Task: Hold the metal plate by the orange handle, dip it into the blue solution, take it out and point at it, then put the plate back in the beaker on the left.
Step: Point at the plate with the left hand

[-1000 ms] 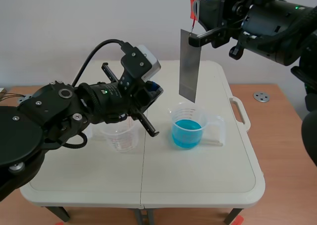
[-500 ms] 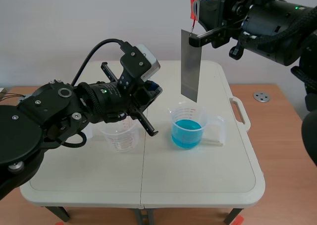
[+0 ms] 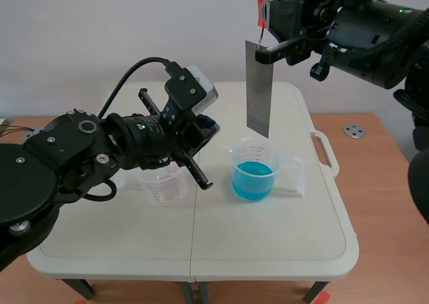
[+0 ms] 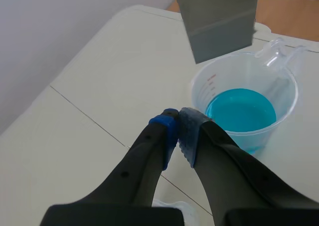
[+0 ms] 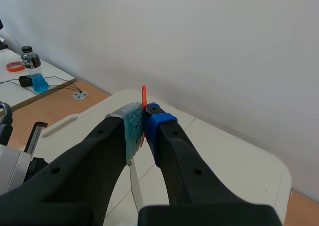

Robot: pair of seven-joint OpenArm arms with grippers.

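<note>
- Two beakers stand on the white table (image 3: 268, 237). The beaker of blue solution (image 3: 254, 173) sits just right of the middle seam. The empty beaker (image 3: 163, 187) is to its left, partly hidden behind my left arm.
- My right gripper (image 5: 143, 124) is raised high over the far half of the table. Its fingers are clamped on the orange handle (image 5: 143, 92), whose tip pokes up just above the pads.
- From that handle the metal plate (image 3: 258, 86) hangs upright. Its lower edge is above the rim of the beaker of blue solution, out of the liquid.
- My left gripper (image 4: 178, 124) has its fingers pressed together with nothing between them. From the wrist camera the tips sit just beside the beaker of blue solution and aim up toward the plate's lower end — near it, not touching.
- One small round metal disc (image 3: 353, 130) lies on the wooden surface off the table's right side — well apart from everything else.
</note>
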